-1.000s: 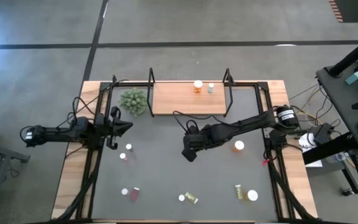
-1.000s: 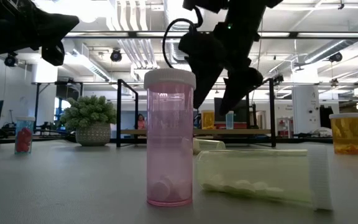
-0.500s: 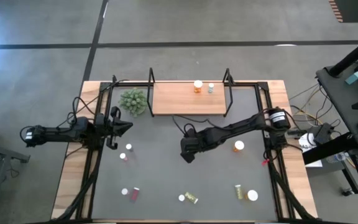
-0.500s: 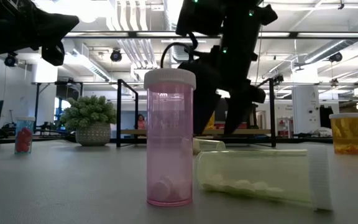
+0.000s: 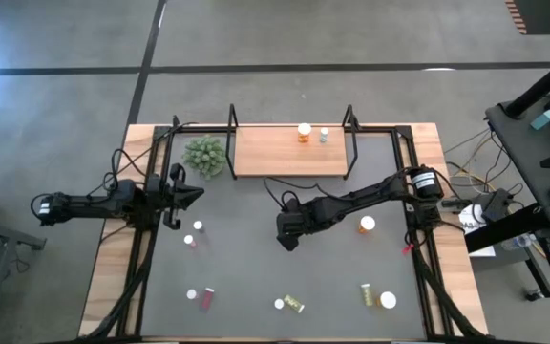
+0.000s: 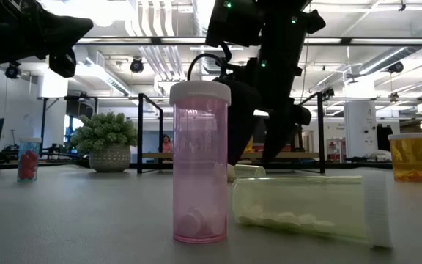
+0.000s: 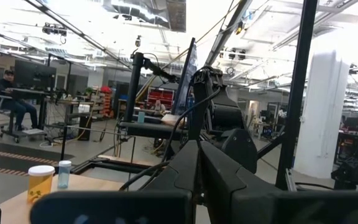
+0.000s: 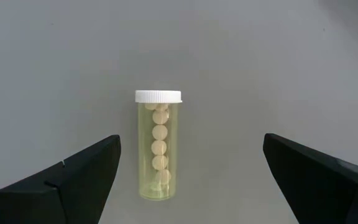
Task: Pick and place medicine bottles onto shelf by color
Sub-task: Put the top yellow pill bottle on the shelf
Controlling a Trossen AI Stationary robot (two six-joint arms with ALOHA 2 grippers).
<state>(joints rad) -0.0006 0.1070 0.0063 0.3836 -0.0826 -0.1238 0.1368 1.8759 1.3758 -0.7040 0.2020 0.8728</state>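
A yellow-green medicine bottle (image 8: 159, 149) with a white cap lies on its side on the dark grey mat; in the low view it (image 6: 247, 170) shows just under my right gripper (image 8: 192, 143). That gripper (image 5: 288, 234) hangs open above it, tilted steeply down, with one finger on either side and clear of it. My left gripper (image 5: 173, 196) waits shut at the mat's left edge. The shelf (image 5: 275, 158) at the far side carries an orange bottle (image 5: 304, 133) and a small pale one (image 5: 324, 136), both upright.
Other bottles are scattered on the mat: an orange one (image 5: 366, 225) right of my right gripper, pink ones (image 5: 191, 239) at the left, and yellow-green ones (image 5: 292, 304) near the front edge. A green plant (image 5: 204, 155) stands left of the shelf.
My right gripper has come down toward the lying yellow-green bottle, staying open. The bottles have not moved.
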